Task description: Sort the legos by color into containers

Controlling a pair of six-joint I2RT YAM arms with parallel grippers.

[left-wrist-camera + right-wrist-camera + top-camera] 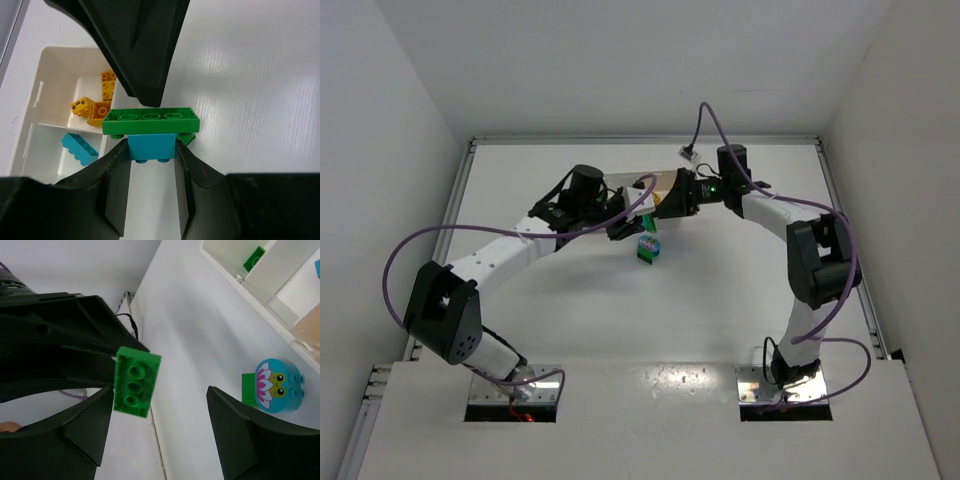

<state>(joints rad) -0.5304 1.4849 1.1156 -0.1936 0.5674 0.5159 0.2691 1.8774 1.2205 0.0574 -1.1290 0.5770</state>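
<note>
My left gripper (151, 150) is shut on a cyan-blue lego (151, 146) that has a flat green lego (151, 121) stuck across its far end. In the right wrist view that green lego (136, 382) hangs beside the left finger of my right gripper (160, 410), which stands open with nothing clamped. Both grippers meet just in front of the white tray (37, 95), left gripper (623, 228) and right gripper (660, 207). The containers hold yellow-orange legos (95, 107), a cyan lego (79, 148) and a green lego (254, 259), each colour in its own compartment.
A cyan lego with a flower-and-frog picture (277, 385) (648, 248) stands on the table against a green lego (248, 388), just near of the grippers. The tray wall (235, 267) is close behind. White walls enclose the table.
</note>
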